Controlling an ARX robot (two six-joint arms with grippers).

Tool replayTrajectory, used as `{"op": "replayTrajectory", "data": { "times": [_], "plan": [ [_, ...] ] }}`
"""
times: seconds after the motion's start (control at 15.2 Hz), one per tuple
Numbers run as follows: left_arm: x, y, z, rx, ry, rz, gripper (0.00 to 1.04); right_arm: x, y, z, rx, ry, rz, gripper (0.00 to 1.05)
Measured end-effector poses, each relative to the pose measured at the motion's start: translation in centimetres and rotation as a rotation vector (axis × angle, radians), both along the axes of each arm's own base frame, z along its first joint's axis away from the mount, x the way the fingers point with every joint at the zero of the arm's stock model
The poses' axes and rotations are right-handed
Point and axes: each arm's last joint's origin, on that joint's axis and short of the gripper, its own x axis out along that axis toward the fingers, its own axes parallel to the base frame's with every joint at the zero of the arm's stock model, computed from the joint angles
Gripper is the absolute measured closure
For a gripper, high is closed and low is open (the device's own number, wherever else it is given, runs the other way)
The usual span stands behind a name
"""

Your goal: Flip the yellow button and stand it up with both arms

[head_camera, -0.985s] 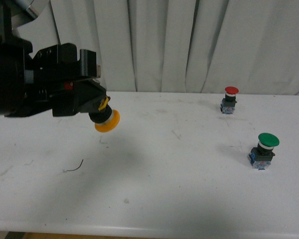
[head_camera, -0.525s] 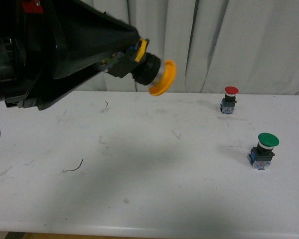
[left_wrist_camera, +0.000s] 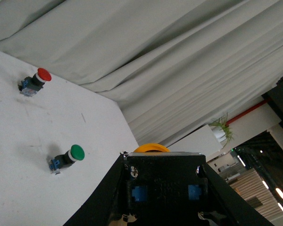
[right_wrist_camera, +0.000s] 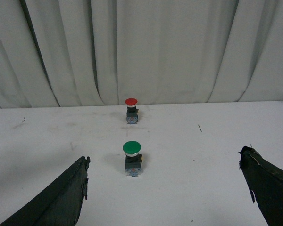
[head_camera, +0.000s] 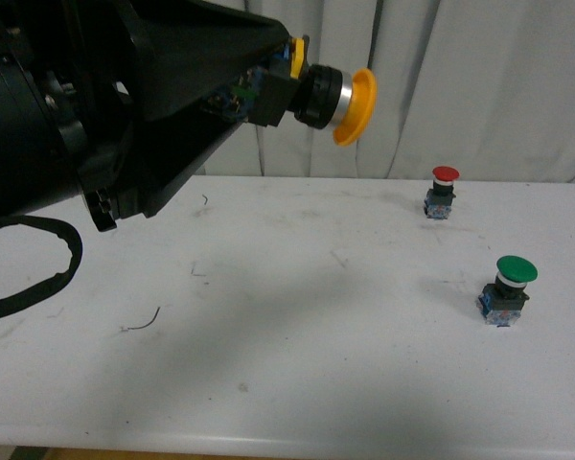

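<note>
My left gripper (head_camera: 259,91) is shut on the yellow button (head_camera: 337,96) and holds it high above the white table (head_camera: 297,326), at the upper left of the front view. The button lies sideways, its yellow-orange cap pointing right. The left wrist view shows the button's dark block base (left_wrist_camera: 162,190) clamped between the black fingers (left_wrist_camera: 106,200), with the cap's rim (left_wrist_camera: 152,148) peeking over it. My right gripper (right_wrist_camera: 165,193) is open above the table, its fingers (right_wrist_camera: 61,197) spread wide with nothing between them. The right arm is out of the front view.
A red-capped button (head_camera: 444,191) stands at the back right of the table, and a green-capped button (head_camera: 508,287) stands nearer on the right; both also show in the right wrist view, red button (right_wrist_camera: 131,110) and green button (right_wrist_camera: 132,157). Grey curtains (head_camera: 412,86) hang behind.
The left arm has risen and swung right with the yellow button, whose cap turned from pointing down toward the table to pointing sideways. The red and green buttons have not moved.
</note>
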Motion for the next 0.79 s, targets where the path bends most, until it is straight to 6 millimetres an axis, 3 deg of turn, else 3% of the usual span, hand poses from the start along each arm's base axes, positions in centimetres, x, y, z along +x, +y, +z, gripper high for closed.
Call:
{"op": "replayTrajectory", "data": {
  "times": [0.53,0.59,0.79],
  "plan": [
    [0.4,-0.1,0.2,-0.021,0.016,0.008,0.69,0.0,0.0,0.0,0.0,0.0,0.0,0.06],
    [0.5,-0.2,0.3,-0.022,0.017,0.007,0.69,0.0,0.0,-0.1,0.023,0.041,0.061,0.06],
    [0.6,-0.7,0.3,-0.015,0.025,0.001,0.69,3.0,-0.3,1.1,0.146,0.086,0.304,0.06]
  ]
}}
